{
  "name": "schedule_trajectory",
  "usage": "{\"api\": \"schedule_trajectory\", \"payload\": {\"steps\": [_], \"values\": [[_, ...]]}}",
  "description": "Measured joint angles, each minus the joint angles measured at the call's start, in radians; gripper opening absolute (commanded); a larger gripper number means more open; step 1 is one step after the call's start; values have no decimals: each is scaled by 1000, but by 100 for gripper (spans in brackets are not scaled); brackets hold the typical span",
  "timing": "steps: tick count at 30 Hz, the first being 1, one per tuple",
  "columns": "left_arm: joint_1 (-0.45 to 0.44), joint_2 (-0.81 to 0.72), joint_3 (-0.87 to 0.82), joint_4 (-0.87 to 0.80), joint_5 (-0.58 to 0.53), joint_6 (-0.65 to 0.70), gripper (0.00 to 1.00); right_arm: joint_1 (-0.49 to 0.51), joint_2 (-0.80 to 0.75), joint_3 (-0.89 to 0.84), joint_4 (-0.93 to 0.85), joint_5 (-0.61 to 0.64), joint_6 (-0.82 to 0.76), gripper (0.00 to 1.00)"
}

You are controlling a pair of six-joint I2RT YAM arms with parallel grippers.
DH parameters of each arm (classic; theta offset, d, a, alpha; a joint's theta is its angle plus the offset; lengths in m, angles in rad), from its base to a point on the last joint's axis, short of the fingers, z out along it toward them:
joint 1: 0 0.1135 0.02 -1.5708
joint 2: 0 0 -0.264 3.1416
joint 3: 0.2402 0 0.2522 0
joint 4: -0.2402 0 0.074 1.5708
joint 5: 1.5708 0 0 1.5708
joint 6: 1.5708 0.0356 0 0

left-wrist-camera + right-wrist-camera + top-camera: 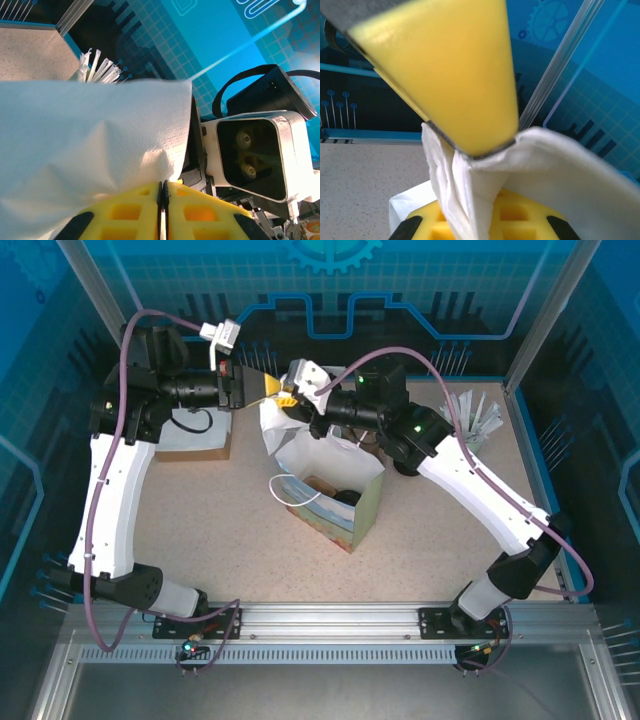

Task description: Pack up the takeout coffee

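A white paper napkin (276, 430) hangs above the back of the table, held from both sides. My left gripper (270, 389) is shut on its edge; in the left wrist view the napkin (90, 150) spreads out from the closed yellow jaws (163, 186). My right gripper (291, 400) meets it from the right, and the napkin (470, 190) runs down between its yellow fingers (515, 215). An open paper bag (335, 522) stands below, holding the brown pulp carrier (322, 483) and a dark round shape (346, 498); I cannot tell whether that is the takeout coffee.
A pale cup of white wrapped straws (478, 416) stands at the back right, also in the left wrist view (99, 67). A brown box (196, 448) sits at the back left under the left arm. Blue walls and metal posts close in the table.
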Motion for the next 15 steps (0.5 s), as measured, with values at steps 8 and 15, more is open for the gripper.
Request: {"api": "schedule_trajectory", "payload": {"steps": [8, 15], "values": [[-1, -102, -12, -4, -199, 58, 60, 5, -118, -34, -85, 95, 45, 0], [-1, -391, -232, 11, -476, 91, 59, 130, -221, -98, -171, 333, 158, 0]]}}
